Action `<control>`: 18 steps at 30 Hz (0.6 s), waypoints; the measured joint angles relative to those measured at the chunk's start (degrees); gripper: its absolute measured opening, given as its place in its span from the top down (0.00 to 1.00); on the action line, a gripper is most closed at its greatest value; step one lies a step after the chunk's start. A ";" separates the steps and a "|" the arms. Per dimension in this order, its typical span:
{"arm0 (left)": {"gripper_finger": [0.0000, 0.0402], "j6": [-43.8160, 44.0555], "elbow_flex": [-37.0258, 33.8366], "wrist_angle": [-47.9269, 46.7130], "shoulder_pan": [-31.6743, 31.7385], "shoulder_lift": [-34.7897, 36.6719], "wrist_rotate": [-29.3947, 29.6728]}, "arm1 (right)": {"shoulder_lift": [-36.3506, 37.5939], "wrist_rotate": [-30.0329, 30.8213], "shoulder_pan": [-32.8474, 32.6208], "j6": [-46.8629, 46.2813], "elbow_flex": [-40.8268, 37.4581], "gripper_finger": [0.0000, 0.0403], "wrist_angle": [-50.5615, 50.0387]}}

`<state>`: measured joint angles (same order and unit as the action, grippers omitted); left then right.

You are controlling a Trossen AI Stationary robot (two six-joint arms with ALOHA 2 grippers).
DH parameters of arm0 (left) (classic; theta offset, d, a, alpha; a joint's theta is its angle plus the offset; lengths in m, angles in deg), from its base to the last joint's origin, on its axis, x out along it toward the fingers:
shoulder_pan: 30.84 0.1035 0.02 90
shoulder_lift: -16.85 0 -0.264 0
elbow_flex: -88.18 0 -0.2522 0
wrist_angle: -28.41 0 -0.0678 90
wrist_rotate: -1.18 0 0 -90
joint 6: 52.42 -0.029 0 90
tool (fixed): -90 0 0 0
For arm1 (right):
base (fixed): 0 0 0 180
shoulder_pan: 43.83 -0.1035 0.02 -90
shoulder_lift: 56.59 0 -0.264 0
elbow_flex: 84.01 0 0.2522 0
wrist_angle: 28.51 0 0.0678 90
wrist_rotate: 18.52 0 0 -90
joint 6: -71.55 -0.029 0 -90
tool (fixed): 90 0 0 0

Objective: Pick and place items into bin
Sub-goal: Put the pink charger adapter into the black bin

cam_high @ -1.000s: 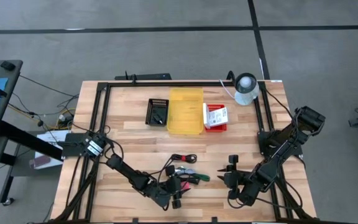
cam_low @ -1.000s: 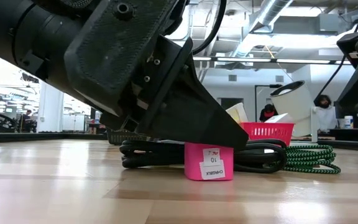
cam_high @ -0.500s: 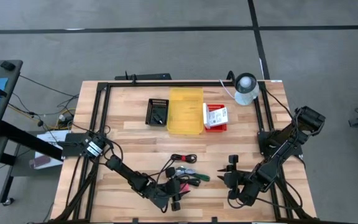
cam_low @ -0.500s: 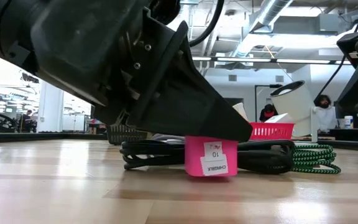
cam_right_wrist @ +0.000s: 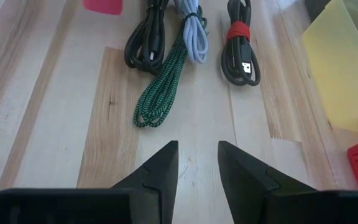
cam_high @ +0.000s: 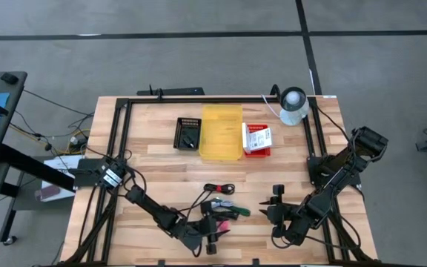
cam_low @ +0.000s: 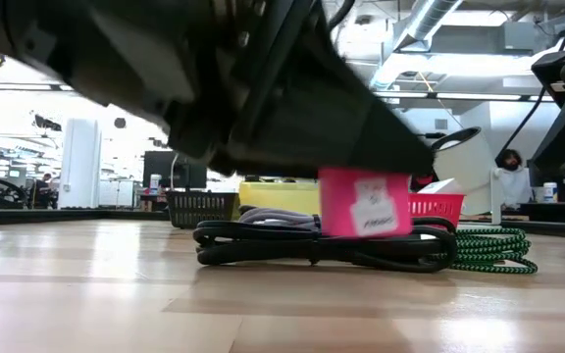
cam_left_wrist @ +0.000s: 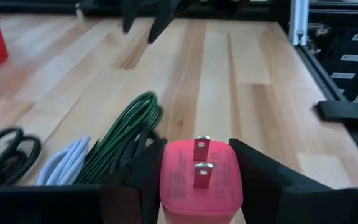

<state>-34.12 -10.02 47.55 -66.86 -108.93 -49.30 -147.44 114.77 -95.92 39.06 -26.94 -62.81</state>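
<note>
left gripper is closed on a pink plug block, one dark finger on each side, two metal prongs facing the wrist camera. in the low view the pink plug block hangs clear of the wooden table, under the dark bulk of the left arm. in the high view the left gripper sits near the table's front edge, just in front of the cable cluster.

on the table just behind the held block lie a coiled black cable, a green braided cable, a pale lavender cable and a second black cable with a red tie. the first three lie side by side, touching or nearly so; the red-tied one is slightly apart.

right gripper has its fingers parted with nothing between them, low over bare wood, near the cables. in the high view it is right of the cluster.

yellow bin stands at mid-table toward the back, well apart from both grippers. a black basket is just beside it on one side, a red basket holding white cards on the other. contents of the yellow bin cannot be made out.
</note>
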 joint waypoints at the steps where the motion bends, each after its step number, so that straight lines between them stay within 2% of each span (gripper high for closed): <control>1: 0.64 -0.98 0.56 -0.11 -0.13 0.00 0.08 | 0.00 0.00 0.00 0.00 0.00 0.73 0.00; 9: 0.60 -4.95 3.81 -3.20 -0.91 0.00 4.63 | 0.00 0.00 -0.01 0.00 0.00 0.73 0.00; 18: 0.62 -7.67 6.41 -8.70 -1.22 1.08 11.56 | 0.00 0.00 0.00 0.00 0.00 0.73 0.00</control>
<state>-41.79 -3.61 38.85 -68.08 -107.85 -37.74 -147.44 114.77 -95.92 39.06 -26.94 -62.80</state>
